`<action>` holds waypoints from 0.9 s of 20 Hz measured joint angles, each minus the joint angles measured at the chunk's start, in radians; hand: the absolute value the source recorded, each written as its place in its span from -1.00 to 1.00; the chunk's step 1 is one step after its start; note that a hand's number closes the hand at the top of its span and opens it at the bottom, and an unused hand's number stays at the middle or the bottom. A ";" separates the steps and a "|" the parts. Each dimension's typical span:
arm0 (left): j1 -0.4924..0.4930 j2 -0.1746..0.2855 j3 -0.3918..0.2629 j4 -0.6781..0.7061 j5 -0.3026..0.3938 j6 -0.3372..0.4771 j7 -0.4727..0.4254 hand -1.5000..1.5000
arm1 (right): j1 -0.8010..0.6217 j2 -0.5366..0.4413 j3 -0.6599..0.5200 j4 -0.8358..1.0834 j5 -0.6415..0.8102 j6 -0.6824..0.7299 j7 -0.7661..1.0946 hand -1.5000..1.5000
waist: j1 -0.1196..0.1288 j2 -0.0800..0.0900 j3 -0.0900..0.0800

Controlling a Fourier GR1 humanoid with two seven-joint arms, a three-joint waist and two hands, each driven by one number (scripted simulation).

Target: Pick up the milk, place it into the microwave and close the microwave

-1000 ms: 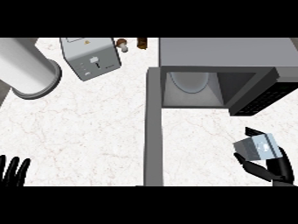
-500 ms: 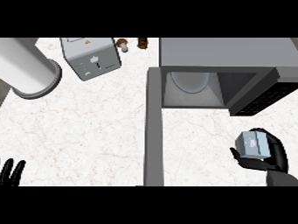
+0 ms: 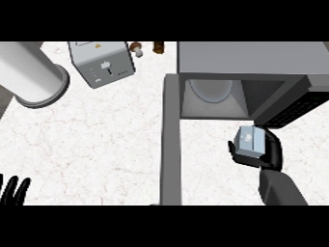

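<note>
My right hand [image 3: 265,155] is curled round a small pale blue-grey milk carton [image 3: 250,142], holding it just in front of the microwave's open mouth. The microwave [image 3: 256,58] stands at the back right, its cavity [image 3: 217,99] showing a round white plate inside. Its door [image 3: 171,140] hangs open, swung out toward me as a long grey strip left of the carton. The dark control panel [image 3: 298,107] lies right of the cavity. My left hand [image 3: 4,191] rests open at the lower left edge, fingers up.
A large white cylinder [image 3: 26,77] lies at the back left. A grey toaster-like box [image 3: 101,62] stands behind the counter's middle, with two small brown items [image 3: 147,48] beside it. White marble counter [image 3: 89,144] spreads left of the door.
The right hand has carried the milk carton forward and slightly left, from the counter's lower right up to the microwave's opening. The left hand has stayed where it was.
</note>
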 measured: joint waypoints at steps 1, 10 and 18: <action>0.013 0.000 -0.002 -0.014 0.007 -0.005 0.008 -1.00 | -0.014 0.005 -0.006 0.007 -0.003 -0.012 0.000 1.00 | 0.001 0.000 0.000; 0.042 -0.014 0.014 -0.027 0.014 -0.019 -0.003 -1.00 | 0.075 0.063 0.090 -0.195 -0.039 -0.085 0.038 1.00 | -0.017 -0.007 -0.002; 0.074 -0.017 -0.028 -0.064 0.005 -0.032 0.017 -1.00 | 0.318 0.062 0.274 -0.634 -0.055 -0.132 0.249 1.00 | -0.028 -0.011 -0.003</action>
